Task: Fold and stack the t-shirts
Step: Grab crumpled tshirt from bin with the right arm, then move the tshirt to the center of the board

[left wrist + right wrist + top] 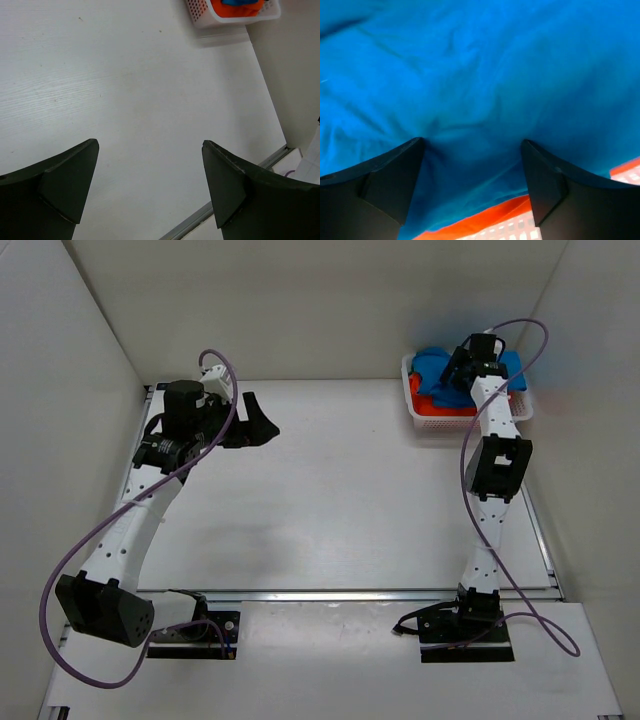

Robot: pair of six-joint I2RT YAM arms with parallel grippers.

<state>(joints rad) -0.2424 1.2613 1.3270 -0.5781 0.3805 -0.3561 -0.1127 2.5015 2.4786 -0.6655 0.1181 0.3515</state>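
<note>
A bright blue t-shirt (pixel 432 367) lies crumpled on top of an orange t-shirt (pixel 440 408) (pixel 416 405) in the white mesh basket at the table's far right. My right gripper (pixel 462 368) is down in the basket, open, its fingertips pressed into the blue t-shirt (pixel 470 75), with cloth between the jaws and the orange t-shirt (pixel 485 220) below. My left gripper (pixel 262 424) is open and empty above the table's far left. In the left wrist view the orange t-shirt (pixel 235 9) and basket (pixel 220 20) show at the top. No green t-shirt is in view.
White walls close in the table on the left, back and right. A metal rail (pixel 340 593) runs along the near edge in front of both arm bases. The white tabletop (pixel 125 90) lies under my left gripper.
</note>
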